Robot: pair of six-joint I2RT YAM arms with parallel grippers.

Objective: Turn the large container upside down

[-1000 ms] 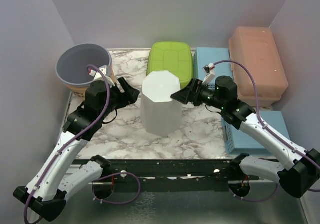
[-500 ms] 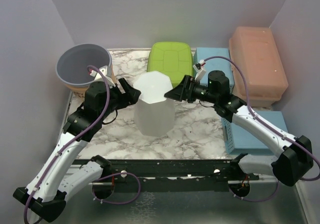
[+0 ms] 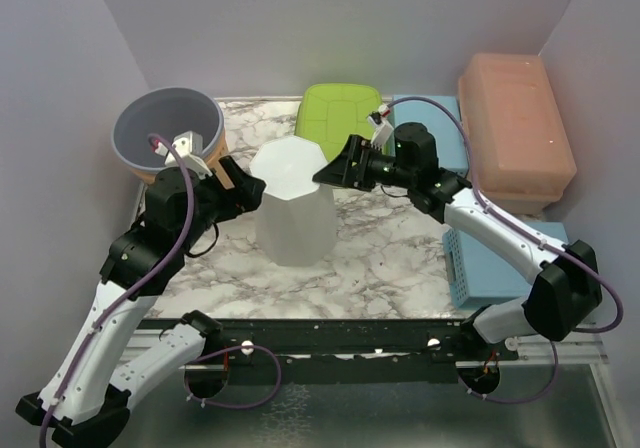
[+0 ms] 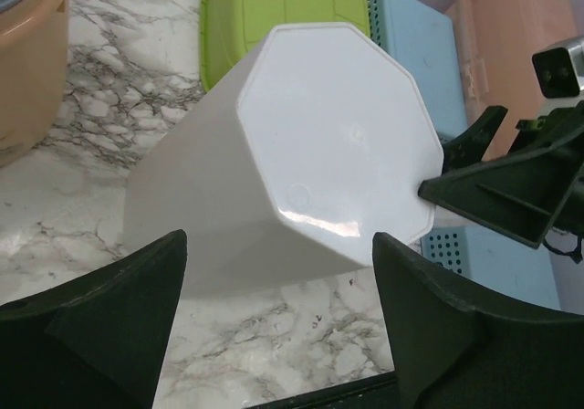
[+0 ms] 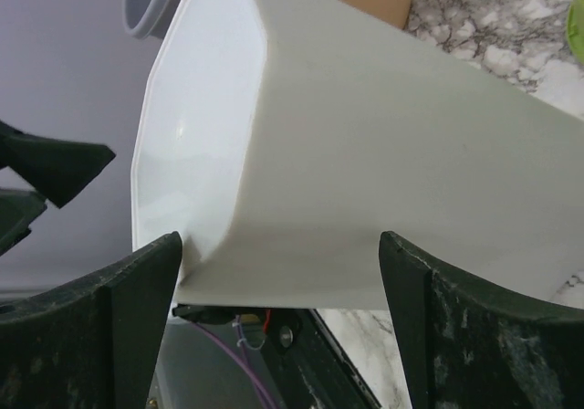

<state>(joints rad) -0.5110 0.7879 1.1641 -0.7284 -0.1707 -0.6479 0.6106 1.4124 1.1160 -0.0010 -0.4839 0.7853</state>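
The large container (image 3: 293,208) is a white octagonal tub on the marble table (image 3: 390,258). Its closed flat base faces up and it stands straight on the table. My left gripper (image 3: 250,190) is open just left of the tub's upper part, apart from it. In the left wrist view the tub (image 4: 338,144) lies beyond the open left gripper (image 4: 278,240). My right gripper (image 3: 335,171) is open, with one fingertip (image 4: 433,188) at the right rim of the tub's base. The right wrist view has the tub's side (image 5: 392,126) filling the space ahead of the open right gripper (image 5: 278,240).
A grey bowl (image 3: 168,128) nested in a tan one stands at the back left. A green lidded box (image 3: 340,118) sits behind the tub. A blue perforated basket (image 3: 500,268) and a salmon box (image 3: 515,128) line the right side.
The tub has slid leftward. My right gripper followed it left and back at the base rim. The left gripper drew back to the left and opened slightly wider.
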